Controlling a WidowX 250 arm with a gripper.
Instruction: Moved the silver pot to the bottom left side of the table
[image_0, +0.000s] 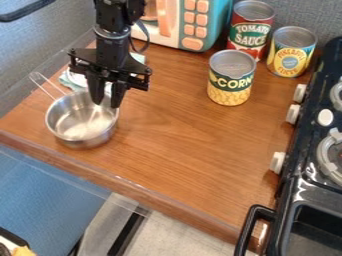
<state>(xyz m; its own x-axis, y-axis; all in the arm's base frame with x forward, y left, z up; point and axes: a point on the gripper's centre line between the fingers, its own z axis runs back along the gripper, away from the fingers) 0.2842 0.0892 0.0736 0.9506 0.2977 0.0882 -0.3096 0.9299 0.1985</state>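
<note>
The silver pot (80, 122) stands upright at the left side of the wooden table, near its front-left edge. Its looped handle points to the upper left. My gripper (107, 103) hangs down over the pot's upper right rim, with its two fingers apart. One finger is over the pot's inside and the other is by the rim's right side. Whether either touches the pot, I cannot tell.
A cloth with a white item (77, 80) lies behind the pot. A toy microwave (190, 22) and cans of tomato sauce (250, 30), pineapple (291, 52) and corn (231, 79) stand at the back. The black stove (304, 175) lines the right side.
</note>
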